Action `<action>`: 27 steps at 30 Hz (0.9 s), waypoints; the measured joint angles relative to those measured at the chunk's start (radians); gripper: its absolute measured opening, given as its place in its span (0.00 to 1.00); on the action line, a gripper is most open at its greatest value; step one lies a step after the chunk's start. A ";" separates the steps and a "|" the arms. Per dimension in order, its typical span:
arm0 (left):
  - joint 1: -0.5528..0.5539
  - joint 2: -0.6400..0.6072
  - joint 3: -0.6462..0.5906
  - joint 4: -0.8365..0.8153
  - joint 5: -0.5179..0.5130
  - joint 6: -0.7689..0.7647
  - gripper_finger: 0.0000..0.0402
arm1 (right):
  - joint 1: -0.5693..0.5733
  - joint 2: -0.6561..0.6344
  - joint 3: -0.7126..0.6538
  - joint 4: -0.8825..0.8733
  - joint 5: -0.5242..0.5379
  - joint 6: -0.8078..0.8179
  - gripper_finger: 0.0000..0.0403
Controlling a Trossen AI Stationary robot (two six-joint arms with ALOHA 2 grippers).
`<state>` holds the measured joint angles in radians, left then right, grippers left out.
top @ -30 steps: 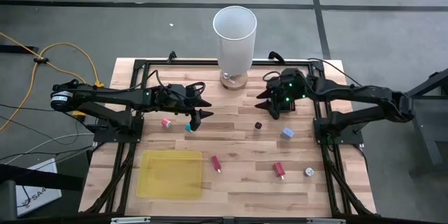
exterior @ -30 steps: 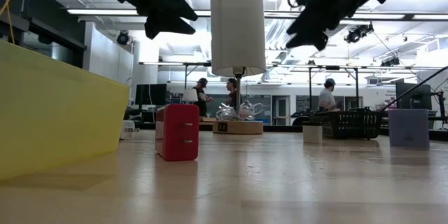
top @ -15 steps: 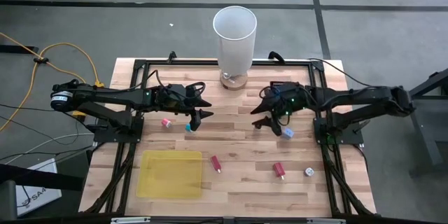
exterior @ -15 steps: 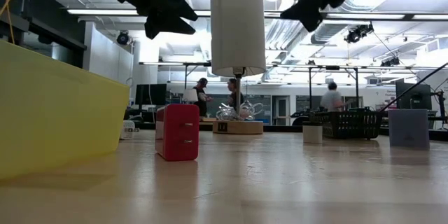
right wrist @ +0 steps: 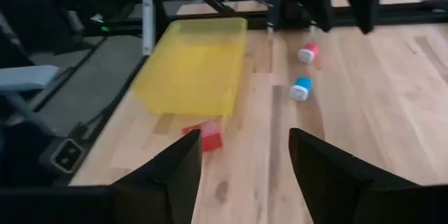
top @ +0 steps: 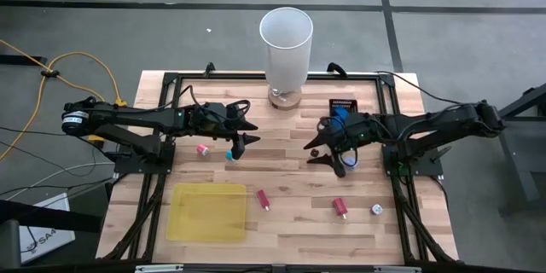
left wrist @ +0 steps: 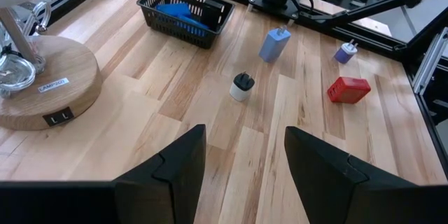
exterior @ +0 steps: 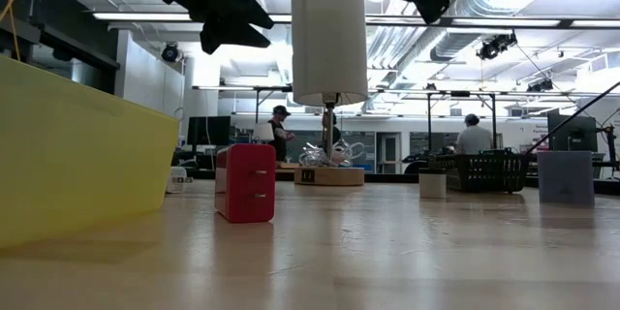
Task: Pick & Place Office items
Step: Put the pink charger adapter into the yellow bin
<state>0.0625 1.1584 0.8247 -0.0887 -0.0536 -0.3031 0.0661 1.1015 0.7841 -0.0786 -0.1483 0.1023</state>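
The right gripper is seen over the middle of the table, its fingers spread apart with nothing between them. It is held above the board, just beside a light blue block that is partly covered by it in the high view; a small dark piece lies close to its fingertips. The left gripper is held over the left half of the table, its fingers also parted and empty, with a teal piece and a pink piece lying just beneath and beside it.

The other office items are scattered on the wood: a red piece near the yellow tray, a second red piece toward the right, and a whitish round piece next to it. A small black basket holding something blue is found behind the right gripper, and a tall white lamp is set on a round wooden base at the far edge.
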 joint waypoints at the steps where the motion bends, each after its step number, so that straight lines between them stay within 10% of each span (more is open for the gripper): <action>1: 0.000 0.000 0.000 0.000 0.000 0.000 0.47 | 0.000 -0.013 0.000 -0.015 0.017 -0.002 0.50; 27: 0.000 0.000 0.000 0.000 0.000 0.000 0.47 | 0.124 -0.120 0.000 -0.143 0.252 0.008 0.50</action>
<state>0.0627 1.1584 0.8246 -0.0884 -0.0536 -0.3031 0.1898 0.9817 0.7841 -0.2215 0.1036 0.1103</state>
